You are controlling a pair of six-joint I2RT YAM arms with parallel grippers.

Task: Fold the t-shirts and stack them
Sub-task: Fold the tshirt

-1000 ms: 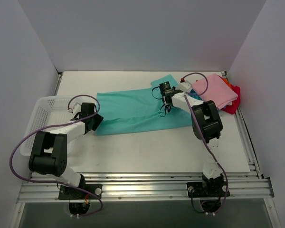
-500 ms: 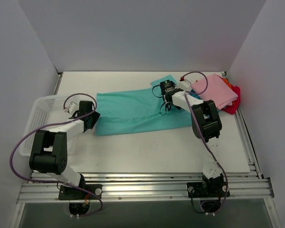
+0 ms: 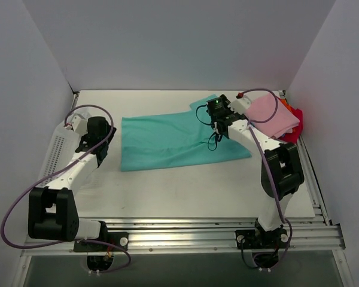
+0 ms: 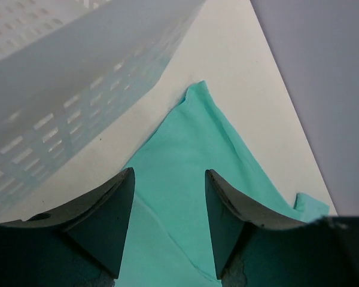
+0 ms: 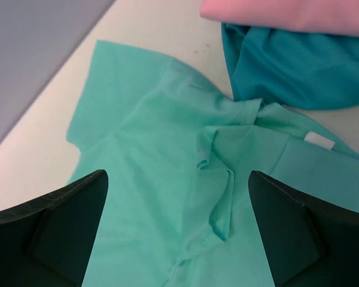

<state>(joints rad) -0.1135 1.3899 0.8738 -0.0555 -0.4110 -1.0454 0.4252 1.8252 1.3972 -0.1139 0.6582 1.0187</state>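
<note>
Top view: teal-green shirt (image 3: 173,142) lies flat mid-table, fold not finished by my read. Stack at 2 o'clock: pink shirt (image 3: 272,113) on top, red (image 3: 293,134) & orange (image 3: 294,110) peeking out. So one shirt left. Right gripper (image 3: 218,119) hovers over its 2 o'clock end, left gripper (image 3: 103,149) off its 9 o'clock edge, basket (image 3: 58,149) beyond.

Left wrist: fingers (image 4: 110,221) part-open, empty; shirt corner ahead, basket wall close at 10.

Right wrist: fingers (image 5: 66,227) wide, nothing held; rumpled collar below. Teal-blue shirt (image 5: 287,66) at 1 crowds that end.
</note>
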